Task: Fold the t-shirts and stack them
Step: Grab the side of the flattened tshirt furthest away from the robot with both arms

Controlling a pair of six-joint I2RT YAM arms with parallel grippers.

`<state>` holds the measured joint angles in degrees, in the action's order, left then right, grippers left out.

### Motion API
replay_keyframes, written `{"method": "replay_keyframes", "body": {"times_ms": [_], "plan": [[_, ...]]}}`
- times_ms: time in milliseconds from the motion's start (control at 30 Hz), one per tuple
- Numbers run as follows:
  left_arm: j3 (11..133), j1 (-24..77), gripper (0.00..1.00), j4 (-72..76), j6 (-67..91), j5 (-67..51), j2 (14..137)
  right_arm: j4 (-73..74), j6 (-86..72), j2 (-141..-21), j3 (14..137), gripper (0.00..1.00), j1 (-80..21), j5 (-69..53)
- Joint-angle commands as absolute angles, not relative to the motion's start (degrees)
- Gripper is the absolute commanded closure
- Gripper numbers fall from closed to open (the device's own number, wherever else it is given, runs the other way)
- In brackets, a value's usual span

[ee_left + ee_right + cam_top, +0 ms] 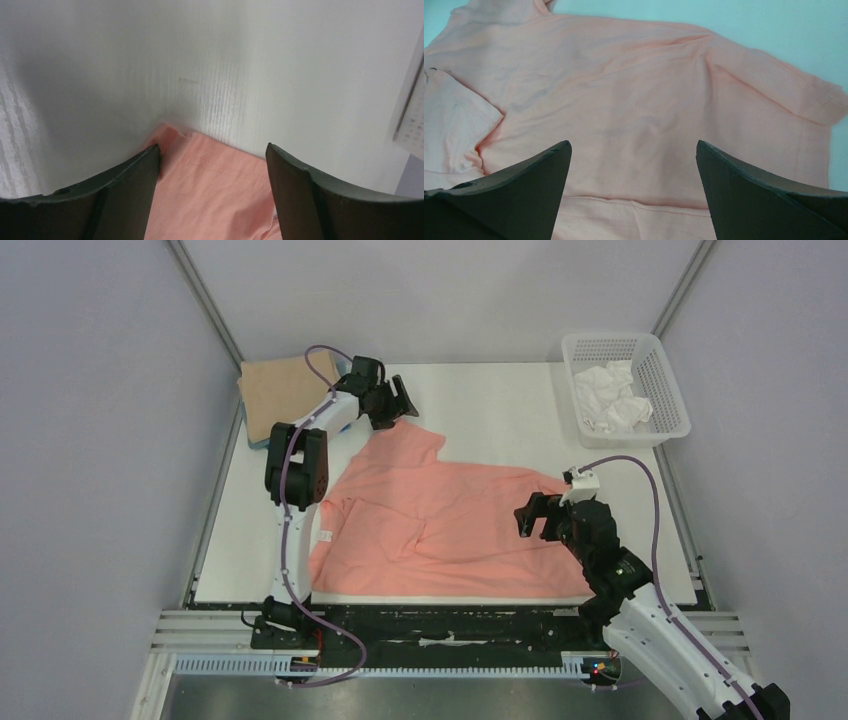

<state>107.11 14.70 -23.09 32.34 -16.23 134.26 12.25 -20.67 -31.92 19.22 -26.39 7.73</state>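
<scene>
A salmon-pink t-shirt [440,525] lies spread on the white table, its far sleeve reaching toward the back left. My left gripper [400,405] is open just above that sleeve's hemmed end [210,170], with nothing between the fingers. My right gripper [532,518] is open over the shirt's right side [634,110], near a hem seam, holding nothing. A folded tan t-shirt [285,390] lies at the back left on top of a blue one [258,440], of which only an edge shows. No grey shirt is in view.
A white mesh basket [668,400] holding crumpled white cloth stands at the back right. Grey walls close in both sides. Bare table lies behind the pink shirt and left of it.
</scene>
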Motion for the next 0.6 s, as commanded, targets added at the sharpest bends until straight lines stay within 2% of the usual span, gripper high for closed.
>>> {"method": "replay_keyframes", "body": {"times_ms": [0, 133, 167, 300, 500, 567], "plan": [[105.48, 16.49, 0.36, -32.46, 27.20, -9.83, 133.86, 9.84, -19.24, -31.35, 18.99, 0.02, -26.54, 8.30], [107.43, 17.01, 0.47, -34.37, 25.91, -7.96, 136.00, 10.02, -19.45, -31.59, 18.85, 0.02, -26.54, 9.19], [107.92, 17.13, 0.53, -34.87, 26.07, -6.87, 136.52, 10.05, -19.58, -31.77, 18.88, 0.02, -26.51, 9.14], [111.44, 18.00, 0.62, -38.48, 24.98, -3.59, 139.25, 10.68, -19.77, -31.99, 19.13, 0.02, -26.54, 9.64], [116.55, 19.42, 0.98, -42.89, 23.99, 0.61, 142.81, 11.25, -19.94, -31.95, 18.81, 0.02, -26.50, 10.78], [116.82, 19.47, 0.98, -43.06, 23.67, 2.68, 142.59, 11.91, -20.31, -31.95, 18.94, 0.02, -26.54, 11.80]]}}
